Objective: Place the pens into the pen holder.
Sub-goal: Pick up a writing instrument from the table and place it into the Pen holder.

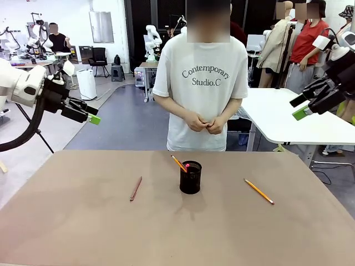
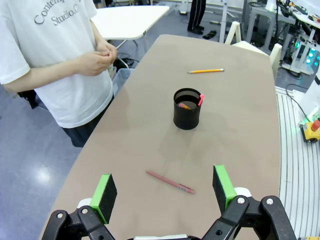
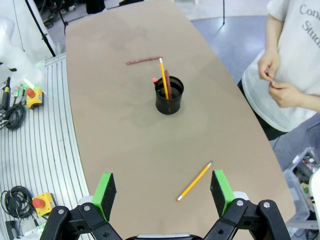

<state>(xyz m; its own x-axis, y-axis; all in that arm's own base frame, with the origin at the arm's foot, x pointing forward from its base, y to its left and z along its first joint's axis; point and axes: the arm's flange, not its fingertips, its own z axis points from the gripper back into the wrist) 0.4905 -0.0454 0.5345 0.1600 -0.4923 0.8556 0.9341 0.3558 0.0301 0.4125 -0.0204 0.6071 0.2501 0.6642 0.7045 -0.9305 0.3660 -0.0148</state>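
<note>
The black mesh pen holder (image 1: 190, 178) (image 2: 187, 110) (image 3: 169, 97) stands upright mid-table. Out of it stick a yellow pencil (image 1: 178, 163) (image 3: 163, 75) and a pink-ended pen (image 1: 187, 165) (image 2: 201, 99). Flat on the table lie a reddish-brown pen (image 1: 136, 188) (image 2: 170, 181) (image 3: 144, 60) left of the holder and a second yellow pencil (image 1: 258, 191) (image 2: 206, 71) (image 3: 194, 181) to its right. My left gripper (image 1: 90, 113) (image 2: 164, 185) hangs open, high off the table's left side. High off the right side, my right gripper (image 1: 299, 107) (image 3: 163, 189) is also open. Neither holds anything.
A person in a white T-shirt (image 1: 201, 77) stands at the far edge with hands (image 1: 205, 123) clasped, off the table. A white table (image 1: 288, 113) stands behind at the right. The brown tabletop (image 1: 83, 233) is bare around the holder and pens.
</note>
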